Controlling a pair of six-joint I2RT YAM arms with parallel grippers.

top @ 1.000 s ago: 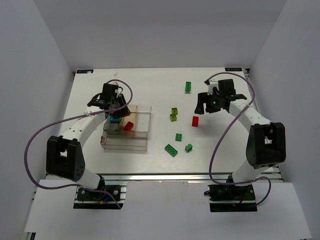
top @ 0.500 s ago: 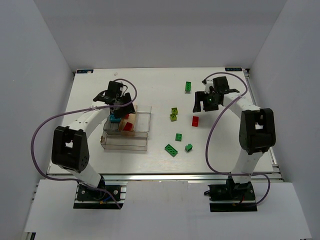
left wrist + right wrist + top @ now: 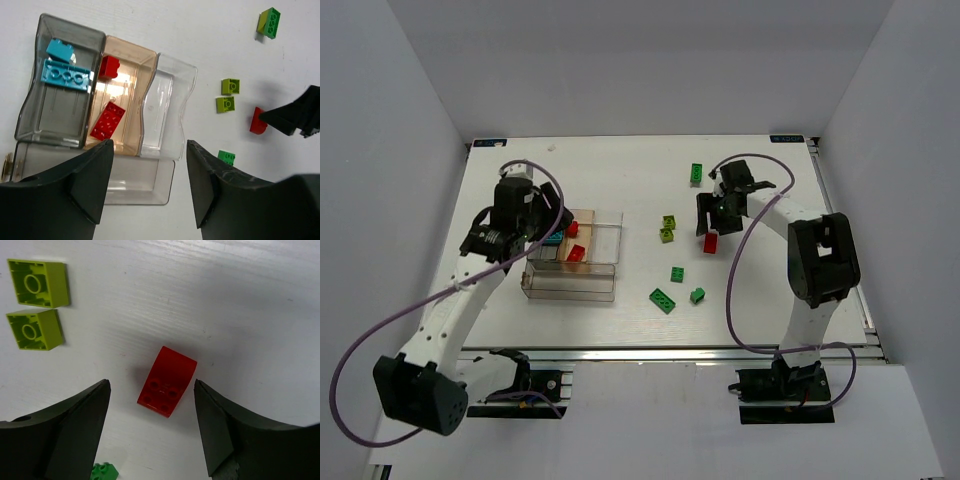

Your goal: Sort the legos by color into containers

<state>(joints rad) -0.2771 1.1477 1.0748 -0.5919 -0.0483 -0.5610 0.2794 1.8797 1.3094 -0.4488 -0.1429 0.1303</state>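
Note:
My right gripper point(image 3: 711, 220) is open and hovers over a red brick point(image 3: 167, 381) lying on the table, a finger on each side of it and not touching it. My left gripper point(image 3: 540, 228) is open and empty above the tray's left end. In the left wrist view the smoky grey bin point(image 3: 35, 107) holds two cyan bricks point(image 3: 66, 76). The tan bin point(image 3: 130, 75) holds two red bricks point(image 3: 107, 121). The clear bin point(image 3: 167, 115) beside it and the long clear bin point(image 3: 130, 175) hold nothing. Two lime bricks point(image 3: 37, 282) lie left of the red brick.
Dark green bricks lie loose on the table: one at the back point(image 3: 696, 173), three in front of the red brick point(image 3: 677, 273), point(image 3: 663, 299), point(image 3: 697, 294). White walls enclose the table on three sides.
My left arm has risen, still over the left end of the bins. My right gripper has moved left and down onto the spot over the red brick.

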